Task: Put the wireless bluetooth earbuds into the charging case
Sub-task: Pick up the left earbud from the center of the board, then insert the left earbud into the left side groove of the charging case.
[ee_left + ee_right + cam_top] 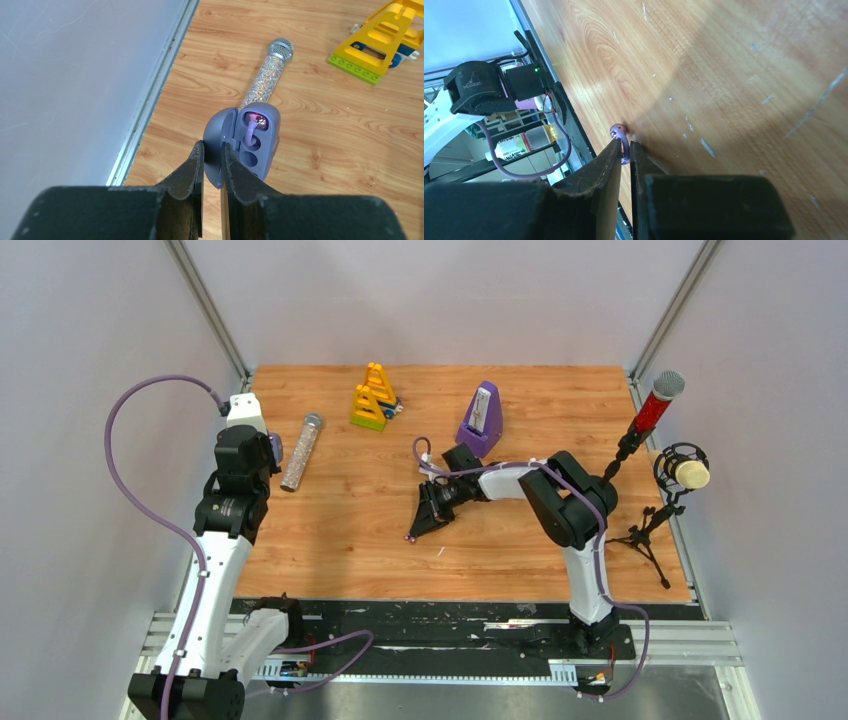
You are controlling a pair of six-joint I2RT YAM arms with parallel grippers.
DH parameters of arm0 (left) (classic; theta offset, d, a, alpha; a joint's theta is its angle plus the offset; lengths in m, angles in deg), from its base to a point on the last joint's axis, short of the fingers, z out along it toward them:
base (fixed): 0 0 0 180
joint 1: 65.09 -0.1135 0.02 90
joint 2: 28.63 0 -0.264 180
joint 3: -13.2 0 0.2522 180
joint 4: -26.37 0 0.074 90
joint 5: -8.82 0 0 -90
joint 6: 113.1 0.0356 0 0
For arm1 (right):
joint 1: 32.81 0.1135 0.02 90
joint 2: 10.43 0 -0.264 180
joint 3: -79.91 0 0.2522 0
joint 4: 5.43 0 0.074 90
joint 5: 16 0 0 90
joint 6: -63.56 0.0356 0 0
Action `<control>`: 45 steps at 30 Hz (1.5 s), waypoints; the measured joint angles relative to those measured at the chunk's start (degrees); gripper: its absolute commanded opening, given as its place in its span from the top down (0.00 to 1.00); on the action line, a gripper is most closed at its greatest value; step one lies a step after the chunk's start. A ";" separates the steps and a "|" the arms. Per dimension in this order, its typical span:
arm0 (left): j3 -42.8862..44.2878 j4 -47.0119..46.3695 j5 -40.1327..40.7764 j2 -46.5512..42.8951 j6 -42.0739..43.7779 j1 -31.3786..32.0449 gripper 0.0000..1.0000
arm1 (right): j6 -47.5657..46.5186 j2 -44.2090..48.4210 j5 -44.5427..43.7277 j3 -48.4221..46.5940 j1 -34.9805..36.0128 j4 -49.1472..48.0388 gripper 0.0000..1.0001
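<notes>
And the left gripper [212, 146] is clamped tight on the open lid [218, 131] of the charging case [262, 137], holding it over the left side of the table [325, 150], near the glitter microphone [264, 75]. The case reads grey-blue here, a clamshell swung open with its sockets facing the wrist camera. One earbud [251, 126] sits in the upper socket with its pale lilac stem pointing down, and a socket lower down [248, 160] looks bare.

Over to the right gripper [625, 146], down at the wood mid-table. Its fingers are drawn nearly together on the second earbud [620, 134], the purple head poking out past the tips and the stem caught between them. It looks like a pinch, though whether the bud has left the board cannot be told.

As for handling, this bud should weigh next to nothing; it is hard, smooth and rounded, so it may squirt out or twist under too much squeeze. The stem is the sensible place to hold it, leaving the head free to lead into the socket. The case is light too and held only by its hinged lid, so a firm push may swing the body away. A gentle, well-aligned entry seems the call
</notes>
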 measured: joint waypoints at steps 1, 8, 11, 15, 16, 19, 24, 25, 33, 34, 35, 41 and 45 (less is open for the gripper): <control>0.00 0.00 -0.02 0.00 0.00 0.00 0.91 | 0.00 0.00 0.00 0.00 0.00 -0.02 0.91; 0.00 0.00 -0.02 0.00 0.00 0.00 0.91 | -1.18 0.07 -0.02 0.02 -0.63 -0.02 0.98; 0.00 0.00 -0.04 0.00 0.00 0.00 0.91 | -2.54 0.79 -0.26 0.13 -1.05 0.00 0.98; 0.02 0.02 -0.11 0.31 -0.09 0.00 0.94 | -4.50 3.30 -1.70 0.24 -1.70 0.22 0.98; 0.07 0.04 -0.31 0.66 -0.20 0.00 0.94 | -5.22 4.28 -2.54 0.09 -1.90 0.66 0.98; 0.87 0.74 -1.27 2.38 -0.92 0.00 0.95 | -7.30 6.97 -5.92 -1.84 -2.40 2.84 0.98; 6.47 3.65 -6.97 8.22 -5.57 0.00 1.00 | -9.79 11.34 -14.16 -10.16 -2.67 5.68 0.98; 7.82 4.28 -8.33 9.29 -6.75 0.00 1.00 | -10.01 11.72 -15.91 -13.00 -2.67 6.58 0.98; 17.05 8.17 -13.27 19.10 -18.10 -0.02 1.00 | -11.02 11.91 -25.88 -31.85 -1.90 10.47 0.98; 17.70 8.94 -13.75 20.46 -19.85 -0.02 1.00 | -11.47 11.91 -26.91 -33.22 -1.55 10.78 0.98; 18.14 9.62 -14.32 21.70 -21.42 -0.04 1.00 | -12.13 11.91 -28.44 -35.23 -0.90 11.17 0.99; 19.06 12.07 -20.22 28.37 -29.51 -0.04 1.00 | -14.62 10.01 -32.44 -43.91 3.26 12.92 1.00; 19.08 12.17 -23.28 32.83 -32.81 0.83 1.00 | -16.85 7.23 -35.32 -46.80 6.54 15.21 1.00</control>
